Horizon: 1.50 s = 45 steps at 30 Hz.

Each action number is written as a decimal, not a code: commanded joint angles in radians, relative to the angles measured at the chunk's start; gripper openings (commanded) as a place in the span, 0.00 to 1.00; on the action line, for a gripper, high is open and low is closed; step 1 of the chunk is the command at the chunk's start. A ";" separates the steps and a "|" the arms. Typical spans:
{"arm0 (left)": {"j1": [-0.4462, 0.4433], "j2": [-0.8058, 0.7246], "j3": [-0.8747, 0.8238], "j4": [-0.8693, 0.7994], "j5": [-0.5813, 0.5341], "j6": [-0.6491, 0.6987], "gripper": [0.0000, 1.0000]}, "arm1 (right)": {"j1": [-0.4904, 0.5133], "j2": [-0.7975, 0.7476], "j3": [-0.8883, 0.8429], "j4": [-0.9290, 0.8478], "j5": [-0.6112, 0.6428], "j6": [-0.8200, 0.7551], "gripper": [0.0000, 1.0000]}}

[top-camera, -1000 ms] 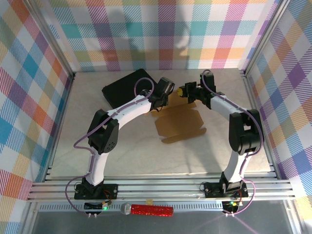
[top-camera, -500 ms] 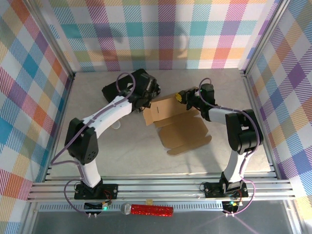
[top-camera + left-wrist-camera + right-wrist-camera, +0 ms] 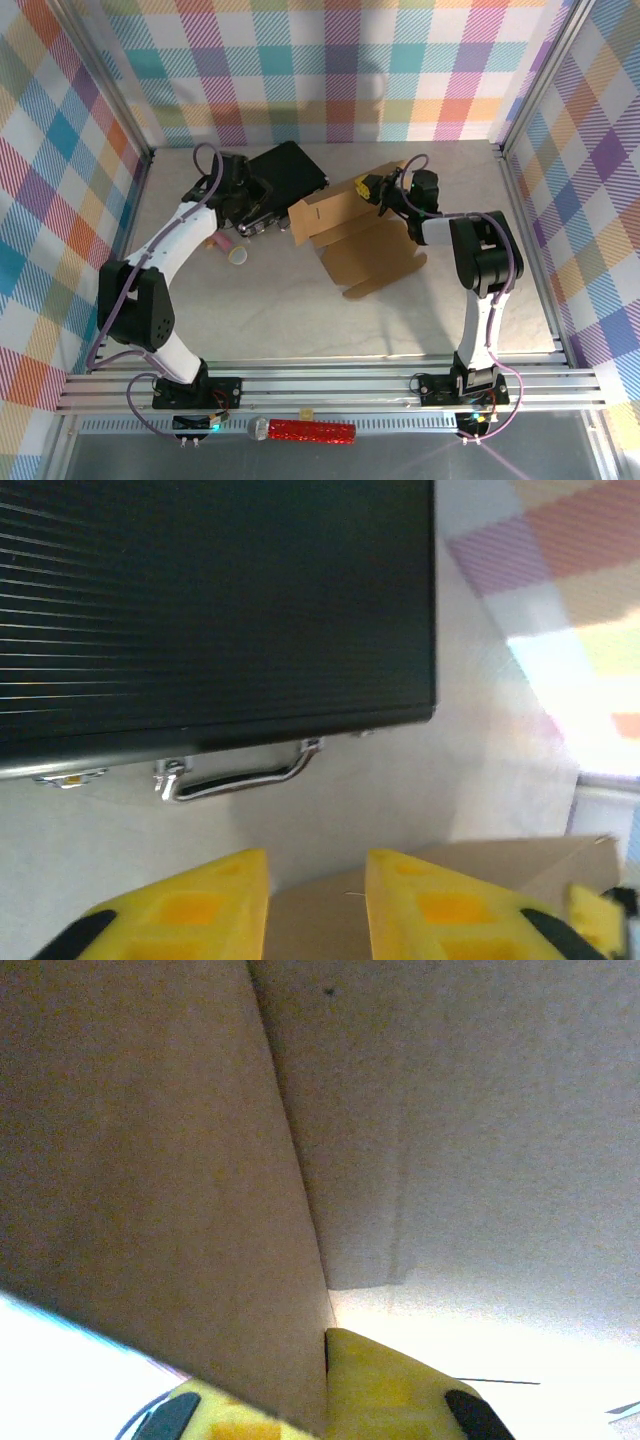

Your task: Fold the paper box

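The brown paper box (image 3: 375, 255) lies partly flat in mid-table, its far panel (image 3: 330, 212) raised up. My right gripper (image 3: 372, 187) is shut on that raised panel's top edge. In the right wrist view the cardboard (image 3: 200, 1160) passes between the yellow fingers (image 3: 400, 1390), with the right gripper (image 3: 325, 1360) clamped on the sheet. My left gripper (image 3: 250, 205) hovers over the near edge of the black case (image 3: 285, 168), apart from the cardboard. In the left wrist view the left gripper (image 3: 317, 900) is open, with the brown sheet (image 3: 318, 920) seen beyond the gap.
The black case (image 3: 200, 600) with its metal handle (image 3: 240, 777) lies at the back left, close to the box. A pink thing (image 3: 218, 242) and a small round cup-like thing (image 3: 240, 256) sit left of the box. Checkered walls enclose the table.
My left arm swung left, off the cardboard and over the black case. The right gripper kept its hold while the box's far panel rose more upright.
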 commanded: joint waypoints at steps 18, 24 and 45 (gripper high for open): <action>-0.137 0.180 -0.070 0.222 0.346 0.661 0.27 | -0.040 0.141 0.093 0.275 -0.149 0.008 0.00; -0.166 0.136 -0.134 0.331 0.267 0.589 0.40 | -0.053 0.187 0.099 0.321 -0.158 0.038 0.00; -0.162 0.000 0.239 -0.157 -0.066 0.125 0.51 | -0.062 -0.013 0.274 -0.525 -0.060 -0.068 0.00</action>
